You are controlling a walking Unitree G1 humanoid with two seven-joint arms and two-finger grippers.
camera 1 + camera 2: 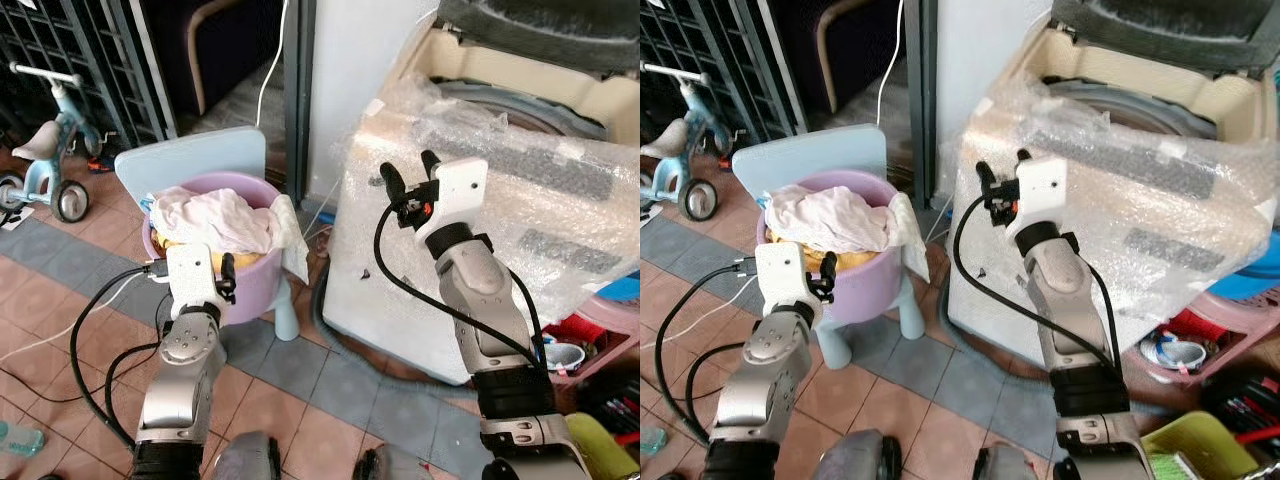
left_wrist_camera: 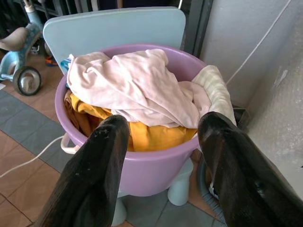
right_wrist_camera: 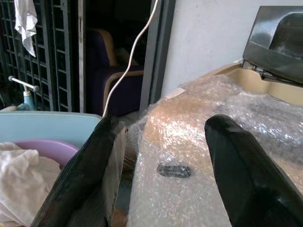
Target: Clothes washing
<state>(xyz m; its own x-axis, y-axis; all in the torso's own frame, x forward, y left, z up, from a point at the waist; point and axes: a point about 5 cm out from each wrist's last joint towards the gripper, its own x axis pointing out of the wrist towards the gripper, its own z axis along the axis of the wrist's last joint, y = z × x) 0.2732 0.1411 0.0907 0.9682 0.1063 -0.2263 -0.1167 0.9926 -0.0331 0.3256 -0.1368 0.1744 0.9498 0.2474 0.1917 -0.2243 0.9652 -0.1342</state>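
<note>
A purple tub (image 1: 250, 285) stands on a light blue child's chair (image 1: 190, 160), heaped with a pale pink garment (image 2: 137, 90) over yellow cloth (image 2: 151, 135); a cream towel (image 1: 292, 235) hangs over its rim. My left gripper (image 2: 163, 137) is open just in front of the tub's near wall, holding nothing. To the right stands a top-loading washing machine (image 1: 500, 240) wrapped in bubble wrap, its lid (image 1: 540, 30) raised. My right gripper (image 1: 410, 172) is open, raised beside the machine's near left corner, empty.
A blue child's tricycle (image 1: 45, 150) stands at the far left by a black metal grille (image 1: 70, 50). Black cables (image 1: 95, 330) trail over the tiled floor. A pink basket with small items (image 1: 575, 350) sits low on the right. A white cord (image 1: 268, 70) hangs by the wall.
</note>
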